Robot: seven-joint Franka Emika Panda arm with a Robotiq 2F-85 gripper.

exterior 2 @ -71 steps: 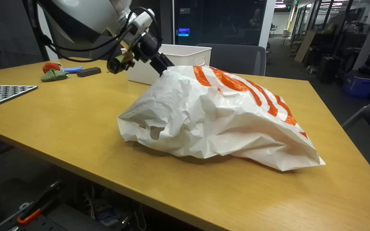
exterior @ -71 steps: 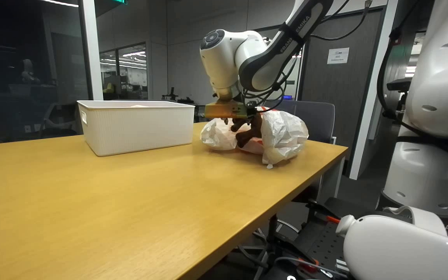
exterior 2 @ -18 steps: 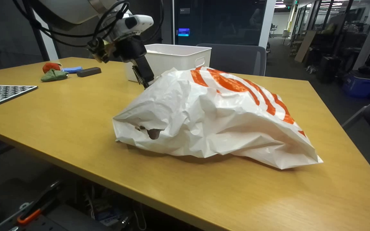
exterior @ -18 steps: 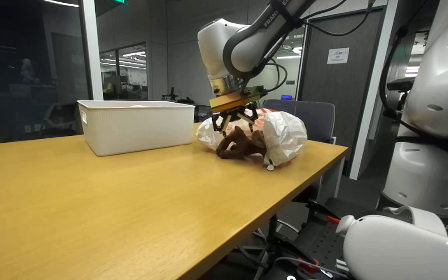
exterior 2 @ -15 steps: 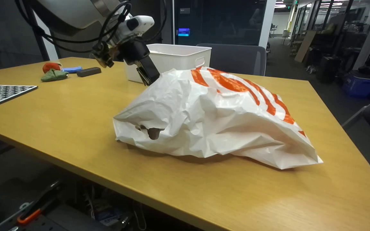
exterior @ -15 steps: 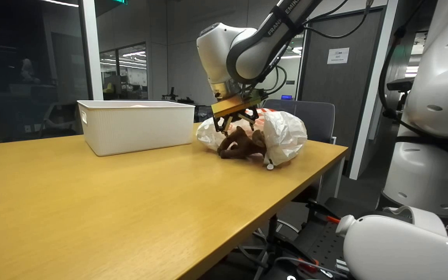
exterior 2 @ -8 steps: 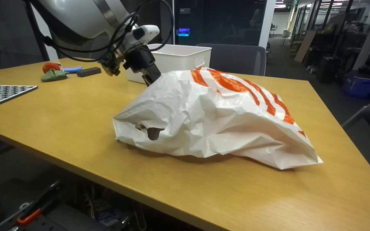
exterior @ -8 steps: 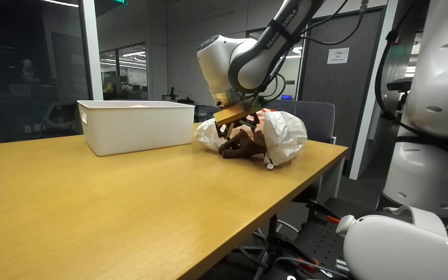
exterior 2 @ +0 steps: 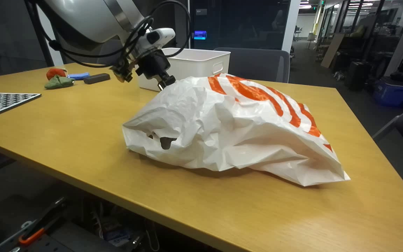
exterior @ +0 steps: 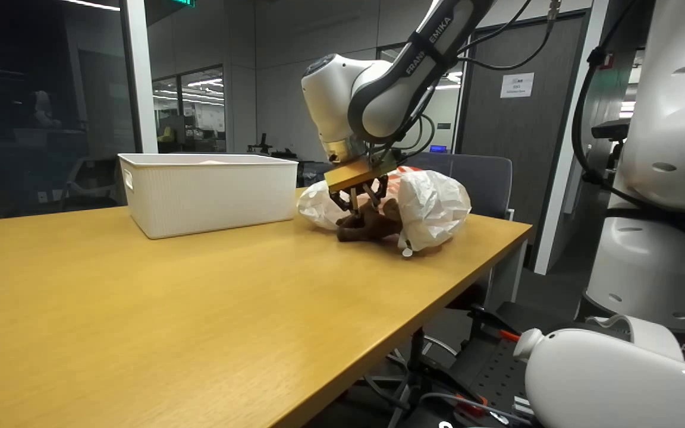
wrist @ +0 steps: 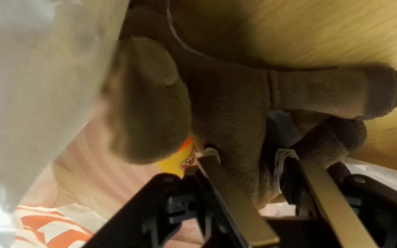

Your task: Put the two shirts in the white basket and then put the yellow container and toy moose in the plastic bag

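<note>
The crinkled white-and-orange plastic bag [exterior 2: 222, 129] is looking glossy; the brown plush moose [wrist: 227, 100] is looking matt, fuzzy; the yellow wooden surface [exterior: 170, 297] is gleaming smoothly; the white rectangular plastic basket [exterior: 217, 199] is showing matt ribs.

Fingers [exterior 2: 167, 81] at the upper edge of the plastic bag [exterior 2: 236, 129]

In an exterior view, the gripper [exterior 2: 164, 85] is seen tilted downward at the end of the white arm [exterior 2: 89, 21]. The finger ends are partly hidden behind the bag; contact cannot be determined. The bag, white with orange print, is spread on the table [exterior 2: 82, 122] below and to the right of the fingers. A dark patch [exterior 2: 167, 142] is noted in it, below the fingers. Behind the fingers, the white basket [exterior 2: 194, 68] is partly covered by bag and gripper; a dark chair [exterior 2: 259, 64] is placed beyond it, farther right. Well left of the fingers, a red-orange item [exterior 2: 56, 72], a green item [exterior 2: 59, 82], a blue item [exterior 2: 78, 75] and a dark block [exterior 2: 97, 78] are grouped. Also left, nearer the camera, a patterned board [exterior 2: 4, 102] is cut off by the view's edge.
</note>
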